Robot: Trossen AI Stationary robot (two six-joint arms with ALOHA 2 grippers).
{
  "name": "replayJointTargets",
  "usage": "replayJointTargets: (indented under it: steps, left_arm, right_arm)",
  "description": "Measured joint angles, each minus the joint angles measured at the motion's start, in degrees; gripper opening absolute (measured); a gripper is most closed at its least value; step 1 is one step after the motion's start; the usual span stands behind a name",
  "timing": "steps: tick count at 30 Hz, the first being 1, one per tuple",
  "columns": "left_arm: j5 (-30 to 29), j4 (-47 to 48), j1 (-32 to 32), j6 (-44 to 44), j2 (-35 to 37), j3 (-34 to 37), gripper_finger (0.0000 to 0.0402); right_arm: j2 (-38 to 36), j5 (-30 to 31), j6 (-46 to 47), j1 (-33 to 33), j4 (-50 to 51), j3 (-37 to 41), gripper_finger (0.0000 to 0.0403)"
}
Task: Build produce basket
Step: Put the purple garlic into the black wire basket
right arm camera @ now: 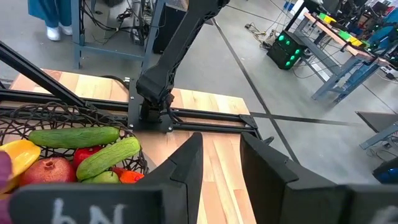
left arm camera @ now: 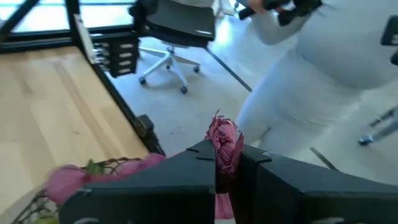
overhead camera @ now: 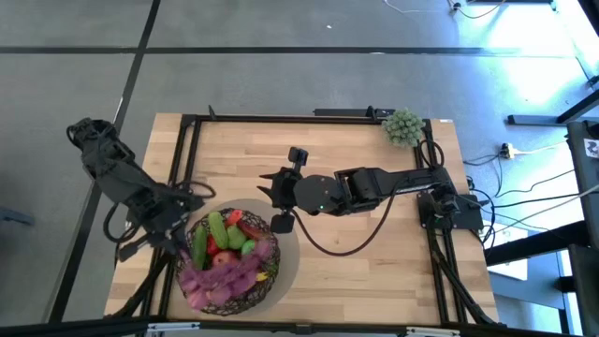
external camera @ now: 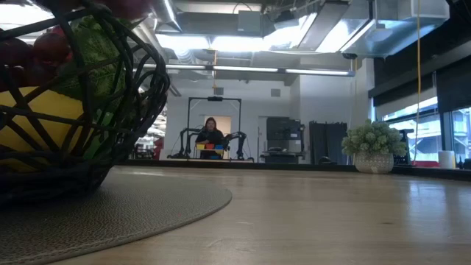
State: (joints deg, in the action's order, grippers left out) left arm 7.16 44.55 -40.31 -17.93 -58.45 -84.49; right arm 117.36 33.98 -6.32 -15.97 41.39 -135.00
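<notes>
The basket (overhead camera: 271,253) of dark wire mesh stands on a round grey mat (overhead camera: 288,271) near the table's near-left part. It is heaped with produce: green cucumbers (right arm camera: 74,137), a red fruit (right arm camera: 50,171), a yellow piece (right arm camera: 15,155) and pink-purple bunches (overhead camera: 220,279). In the low view the basket (external camera: 110,140) fills the left side. My left gripper (overhead camera: 183,240) is at the basket's left rim, shut on a pink-purple piece. My right gripper (overhead camera: 272,200) hovers open just past the basket's far-right rim, its fingers (right arm camera: 186,165) pointing toward the basket. My left gripper (left arm camera: 227,163) pinches a narrow, crumpled end of the pink-purple bunch (left arm camera: 222,142) between its two fingers. That end sticks out past the fingertips. More of the same pink stuff (left arm camera: 62,179) lies over the basket's wire rim (left arm camera: 115,164); the fingers hide whether it joins.
A potted green plant (overhead camera: 403,127) stands at the table's far-right corner. A dark frame (overhead camera: 281,119) runs along the table's edges. A person in light clothes (left arm camera: 311,81) and an office chair (left arm camera: 168,31) are beyond the table's near edge. Bare wood (overhead camera: 374,271) lies right of the mat.
</notes>
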Motion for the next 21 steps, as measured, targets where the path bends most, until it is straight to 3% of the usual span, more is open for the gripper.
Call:
replayJointTargets:
  steps: [10,21]
  left_arm:
    - [0.2,0.0,-5.0,1.9,-3.4,0.0,0.0000]
    - [5.4,-0.6,-7.1,2.1,-7.4,0.0,0.0000]
  right_arm:
    - [0.0,0.0,0.0,0.0,0.0,0.0,0.0101]
    - [0.0,0.0,0.0,0.1,0.0,0.0,0.0101]
